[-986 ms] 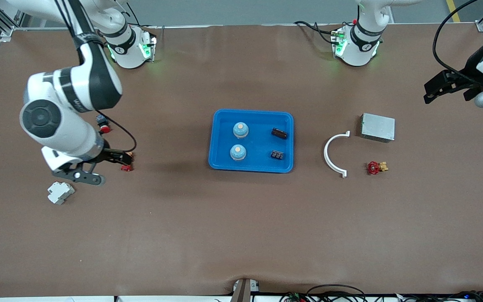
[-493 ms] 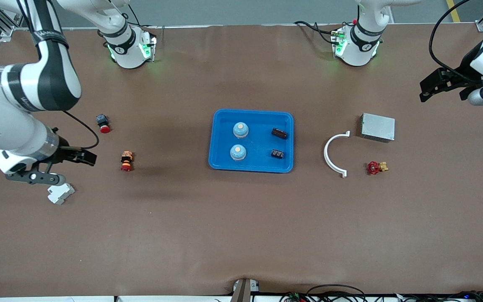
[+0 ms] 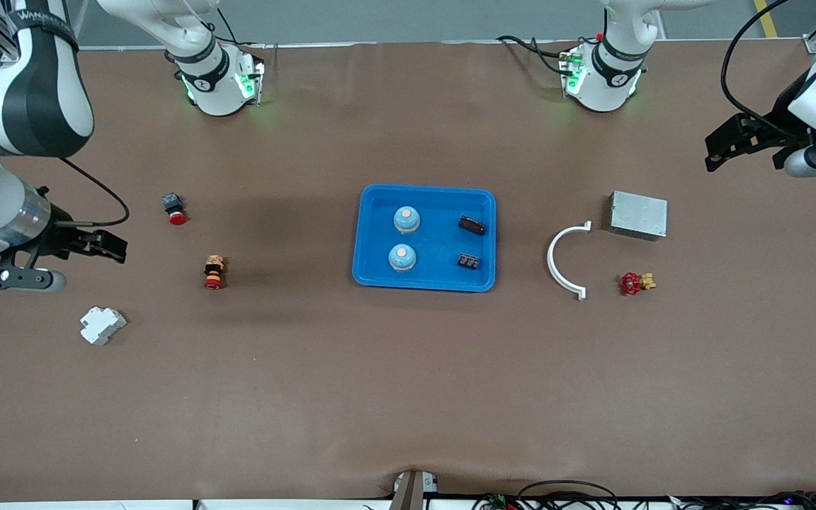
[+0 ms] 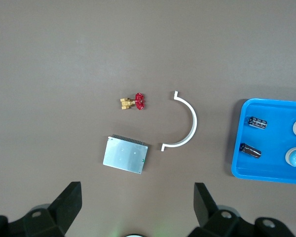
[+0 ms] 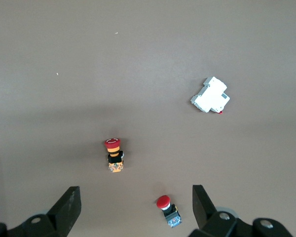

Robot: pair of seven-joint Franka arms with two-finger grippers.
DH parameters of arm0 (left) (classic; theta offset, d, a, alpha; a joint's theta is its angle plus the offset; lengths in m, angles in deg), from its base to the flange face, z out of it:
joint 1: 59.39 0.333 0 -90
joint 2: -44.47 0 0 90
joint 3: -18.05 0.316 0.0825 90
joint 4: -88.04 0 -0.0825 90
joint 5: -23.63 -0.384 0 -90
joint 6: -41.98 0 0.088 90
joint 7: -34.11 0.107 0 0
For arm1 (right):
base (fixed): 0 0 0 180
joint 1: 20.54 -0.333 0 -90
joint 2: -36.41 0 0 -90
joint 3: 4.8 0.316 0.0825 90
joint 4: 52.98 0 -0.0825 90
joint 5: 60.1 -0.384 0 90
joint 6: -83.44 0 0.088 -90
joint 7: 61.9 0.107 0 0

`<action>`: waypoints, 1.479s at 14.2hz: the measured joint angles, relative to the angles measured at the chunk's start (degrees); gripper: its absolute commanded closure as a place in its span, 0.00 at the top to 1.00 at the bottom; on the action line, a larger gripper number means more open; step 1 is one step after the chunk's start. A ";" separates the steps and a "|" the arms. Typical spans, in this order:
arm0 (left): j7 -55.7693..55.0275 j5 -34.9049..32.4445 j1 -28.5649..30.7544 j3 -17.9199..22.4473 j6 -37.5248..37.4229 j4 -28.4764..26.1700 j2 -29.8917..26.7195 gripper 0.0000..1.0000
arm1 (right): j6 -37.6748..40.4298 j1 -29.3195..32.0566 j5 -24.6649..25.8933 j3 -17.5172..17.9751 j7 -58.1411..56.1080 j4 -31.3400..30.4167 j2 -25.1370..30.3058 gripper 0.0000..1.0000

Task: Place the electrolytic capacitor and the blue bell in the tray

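- My left claw [image 3: 723, 146] hangs wide and empty over the surface [image 3: 408, 397] at its own end.
- My right claw [image 3: 107, 246] too.
- Tray [image 3: 372, 273] holds two bells [image 3: 406, 219], two capacitors [image 3: 472, 226].

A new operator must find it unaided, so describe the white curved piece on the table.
Start at the blue tray in the middle of the table and look toward the left arm's end. The first thing beside it is the white curved piece, a thin half ring lying flat with a small tab at each end. The grey metal box and red-handled valve by it are compact, not curved.
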 measured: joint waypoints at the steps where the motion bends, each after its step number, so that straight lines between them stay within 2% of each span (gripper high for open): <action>1: 0.00 0.00 0.00 0.00 0.00 -0.01 0.00 1.00 | 0.00 0.00 0.00 0.09 -0.01 -0.51 1.06 1.00; 7: 0.00 0.00 0.11 0.02 0.00 -0.09 0.00 1.00 | 0.48 0.07 0.00 0.11 -2.39 -0.93 6.36 1.00; 13: 0.00 0.00 0.23 0.03 0.04 -0.08 0.00 1.00 | 2.55 0.70 -0.39 0.02 -3.33 0.79 7.08 1.00; 17: 0.00 0.00 0.24 0.05 0.15 -0.07 0.00 1.00 | 6.43 1.89 -5.73 -0.01 -3.38 3.49 7.08 1.00; 21: -0.07 0.00 0.26 0.19 0.49 -0.06 0.00 1.00 | 12.94 2.94 -6.92 0.00 -3.62 7.86 7.12 1.00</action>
